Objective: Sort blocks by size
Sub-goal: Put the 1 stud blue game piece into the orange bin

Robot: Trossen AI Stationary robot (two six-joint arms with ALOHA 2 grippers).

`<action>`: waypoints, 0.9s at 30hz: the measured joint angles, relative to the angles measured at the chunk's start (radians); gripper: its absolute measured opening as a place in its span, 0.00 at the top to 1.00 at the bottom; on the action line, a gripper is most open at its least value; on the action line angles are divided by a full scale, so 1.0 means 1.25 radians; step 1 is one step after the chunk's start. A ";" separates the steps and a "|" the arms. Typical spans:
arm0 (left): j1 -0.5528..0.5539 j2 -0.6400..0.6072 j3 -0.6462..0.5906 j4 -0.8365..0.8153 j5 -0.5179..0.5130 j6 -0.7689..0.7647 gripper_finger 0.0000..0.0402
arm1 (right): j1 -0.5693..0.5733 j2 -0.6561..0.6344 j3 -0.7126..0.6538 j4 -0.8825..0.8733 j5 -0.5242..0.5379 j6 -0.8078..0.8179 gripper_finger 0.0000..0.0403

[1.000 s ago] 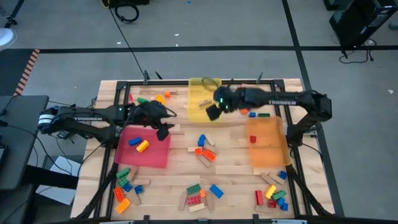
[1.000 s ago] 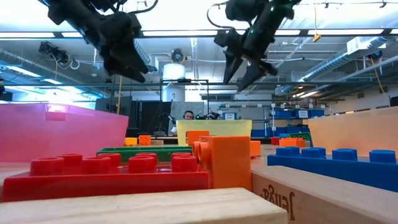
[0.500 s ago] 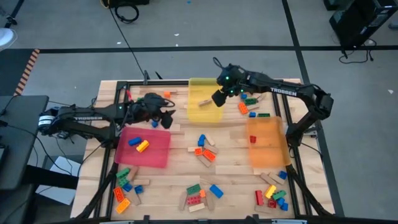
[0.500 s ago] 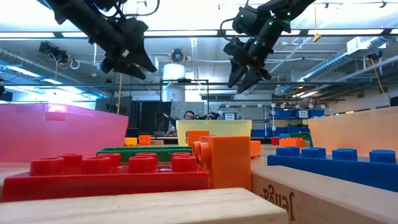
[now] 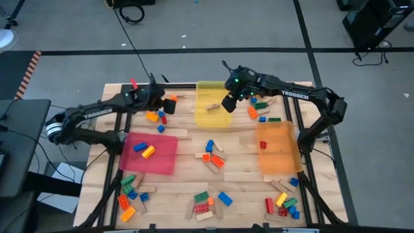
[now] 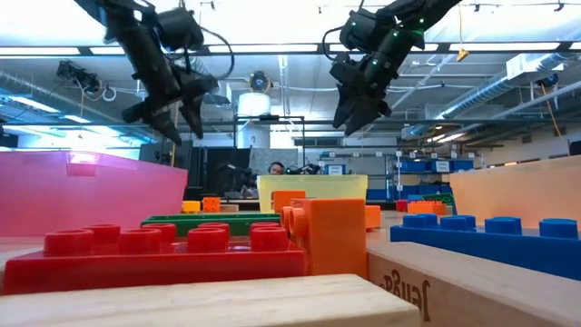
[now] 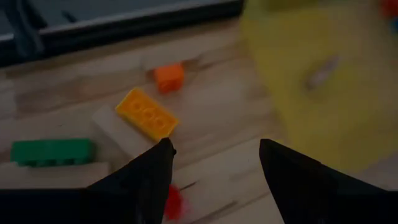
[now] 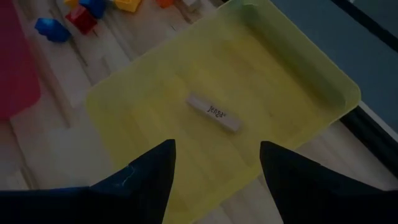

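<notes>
Studded bricks and tan wooden blocks lie in loose piles on the wooden table. My left gripper (image 5: 169, 104) hangs open above the far-left pile (image 5: 155, 116); its wrist view shows an orange brick (image 7: 169, 78), a yellow brick (image 7: 148, 114) and a green brick (image 7: 53, 151) below it. My right gripper (image 5: 228, 103) hangs open over the yellow tray (image 5: 213, 116), where one wooden block (image 8: 214, 113) lies flat. Neither gripper has anything between its fingers.
The red tray (image 5: 162, 162) at the left holds a yellow and a blue brick. The orange tray (image 5: 281, 158) at the right holds one red brick. More blocks lie mid-table (image 5: 212, 155), along the near edge (image 5: 207, 202) and at the far right (image 5: 259, 110).
My left gripper has swung from over the red tray's far corner toward the table's far edge, over the far-left pile, and has rolled. My right gripper has moved slightly toward the far edge over the yellow tray, rolled, then kept still.
</notes>
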State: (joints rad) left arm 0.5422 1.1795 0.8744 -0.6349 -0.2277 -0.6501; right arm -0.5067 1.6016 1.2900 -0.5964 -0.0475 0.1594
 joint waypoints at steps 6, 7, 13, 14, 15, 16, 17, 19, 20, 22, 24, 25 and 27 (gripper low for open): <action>0.080 0.136 0.060 -0.095 0.099 0.075 0.40 | 0.002 0.000 0.000 0.000 0.000 -0.005 0.38; 0.086 0.160 0.068 -0.099 0.111 0.081 0.40 | 0.002 0.000 0.000 0.000 0.000 -0.005 0.38; 0.095 0.273 0.096 -0.117 0.156 0.124 0.40 | 0.002 0.000 0.000 -0.001 0.000 -0.020 0.38; 0.095 0.285 0.099 -0.125 0.156 0.130 0.40 | 0.002 0.000 0.000 -0.001 0.000 -0.020 0.38; 0.095 0.296 0.103 -0.135 0.155 0.140 0.40 | 0.002 0.000 0.000 -0.002 0.000 -0.020 0.38; 0.095 0.306 0.104 -0.141 0.153 0.144 0.40 | 0.002 0.000 0.000 -0.002 0.000 -0.021 0.38; 0.095 0.315 0.105 -0.145 0.146 0.144 0.40 | 0.002 0.000 0.000 -0.002 0.000 -0.023 0.38; 0.095 0.327 0.105 -0.144 0.121 0.142 0.40 | 0.002 0.000 0.000 -0.002 0.000 -0.025 0.38; 0.095 0.331 0.106 -0.144 0.109 0.142 0.40 | 0.002 0.000 0.000 -0.002 0.000 -0.026 0.38; 0.095 0.337 0.106 -0.145 0.101 0.148 0.40 | 0.002 0.000 0.000 -0.002 0.000 -0.026 0.38; 0.095 0.338 0.106 -0.145 0.097 0.159 0.40 | 0.002 0.000 0.000 -0.002 0.000 -0.026 0.38; 0.095 0.338 0.106 -0.147 0.091 0.160 0.40 | 0.002 0.000 0.000 -0.002 0.000 -0.029 0.38; 0.095 0.338 0.106 -0.158 0.071 0.159 0.40 | 0.002 0.000 0.000 -0.002 0.000 -0.039 0.38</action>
State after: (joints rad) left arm 0.6613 1.6020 1.0069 -0.8321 -0.1389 -0.4511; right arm -0.5037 1.6016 1.2896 -0.5991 -0.0478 0.1109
